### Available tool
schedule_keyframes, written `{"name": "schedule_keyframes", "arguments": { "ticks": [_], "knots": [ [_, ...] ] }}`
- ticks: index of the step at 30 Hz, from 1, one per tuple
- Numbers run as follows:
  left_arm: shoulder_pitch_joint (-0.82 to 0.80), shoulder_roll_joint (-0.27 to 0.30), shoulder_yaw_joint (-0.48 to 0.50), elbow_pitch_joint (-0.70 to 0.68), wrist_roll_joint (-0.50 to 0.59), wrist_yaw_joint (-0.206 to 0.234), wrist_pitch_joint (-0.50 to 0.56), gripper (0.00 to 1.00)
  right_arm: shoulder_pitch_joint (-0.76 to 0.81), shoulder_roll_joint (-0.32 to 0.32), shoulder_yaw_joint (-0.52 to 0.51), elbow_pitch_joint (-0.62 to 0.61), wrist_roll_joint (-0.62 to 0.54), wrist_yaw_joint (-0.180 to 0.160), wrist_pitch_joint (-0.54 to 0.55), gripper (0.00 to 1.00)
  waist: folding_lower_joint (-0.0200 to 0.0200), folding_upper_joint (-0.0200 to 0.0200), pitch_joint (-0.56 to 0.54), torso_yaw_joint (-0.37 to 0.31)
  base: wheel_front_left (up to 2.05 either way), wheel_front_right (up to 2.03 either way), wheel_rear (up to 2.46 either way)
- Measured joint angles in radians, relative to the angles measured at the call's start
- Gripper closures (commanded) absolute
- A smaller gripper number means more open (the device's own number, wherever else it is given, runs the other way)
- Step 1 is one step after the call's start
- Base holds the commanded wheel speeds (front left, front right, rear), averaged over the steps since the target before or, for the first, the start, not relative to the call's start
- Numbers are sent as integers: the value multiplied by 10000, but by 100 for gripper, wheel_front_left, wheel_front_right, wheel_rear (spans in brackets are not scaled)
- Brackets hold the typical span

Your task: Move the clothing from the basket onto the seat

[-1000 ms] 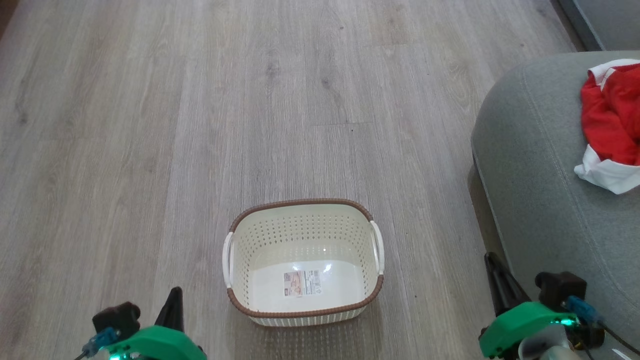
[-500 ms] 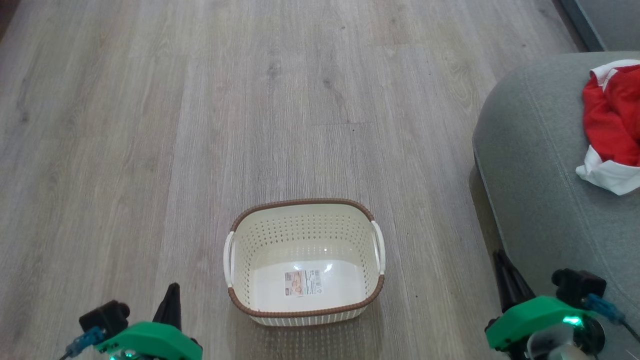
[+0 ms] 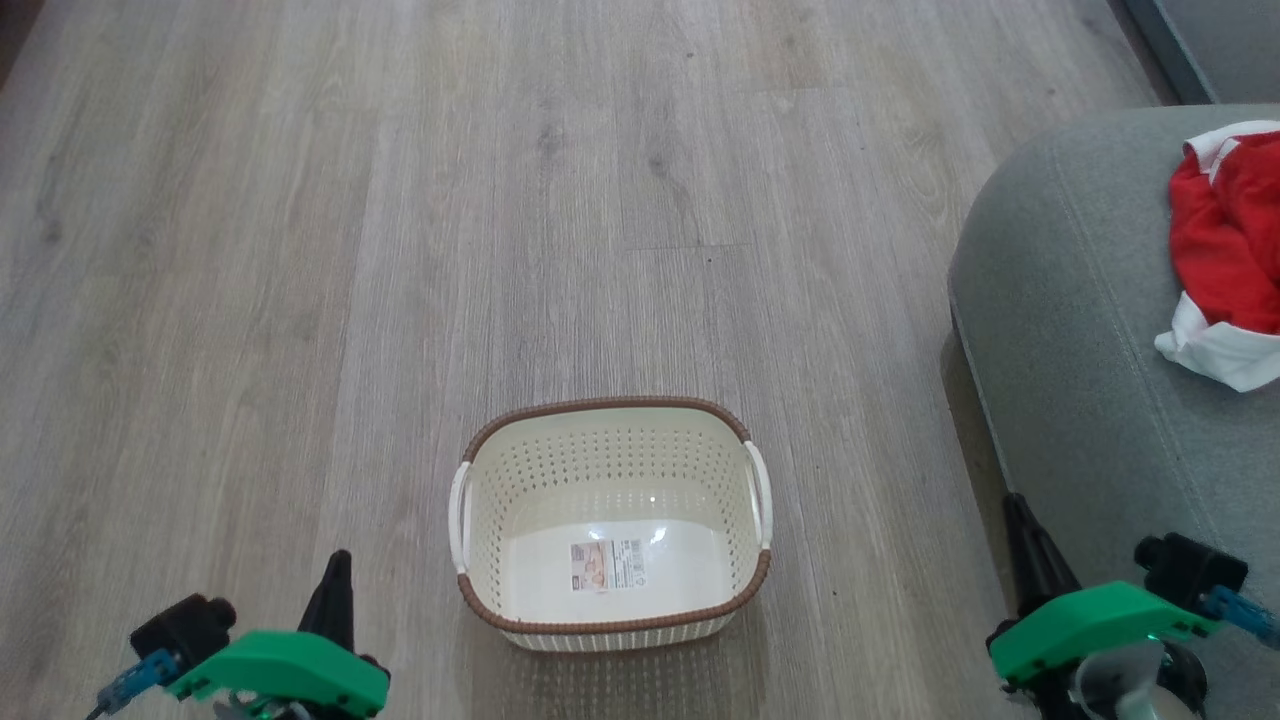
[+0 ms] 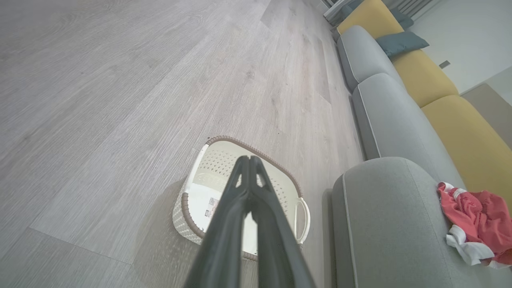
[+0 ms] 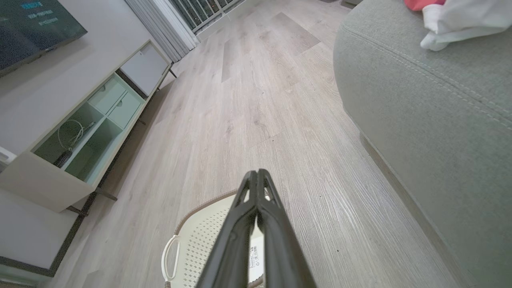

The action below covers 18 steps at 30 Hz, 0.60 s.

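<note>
On seat (image 3: 1080,330): clothing (image 3: 1225,250) (crumpled); right wrist view adds cabinet (image 5: 144,70).

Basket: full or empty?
Empty. In the basket the sticker lies uncovered; the clothing sits crumpled on the seat.

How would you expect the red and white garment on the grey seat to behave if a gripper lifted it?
The clothing lies crumpled in folds on the seat, so it is probably floppy and would drape from one pinch point. It looks thin, so likely light. Its loose white edge may trail and snag.
</note>
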Motion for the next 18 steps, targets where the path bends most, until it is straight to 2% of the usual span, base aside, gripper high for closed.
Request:
{"name": "schedule_keyframes", "arguments": {
  "ticks": [18],
  "knots": [
    [-23,0,134,-322,-1772,-98,516,100,-174,25,-230,-224,2054,-2,508,100,0,0,6,47,0,0,0]
  ]
}}
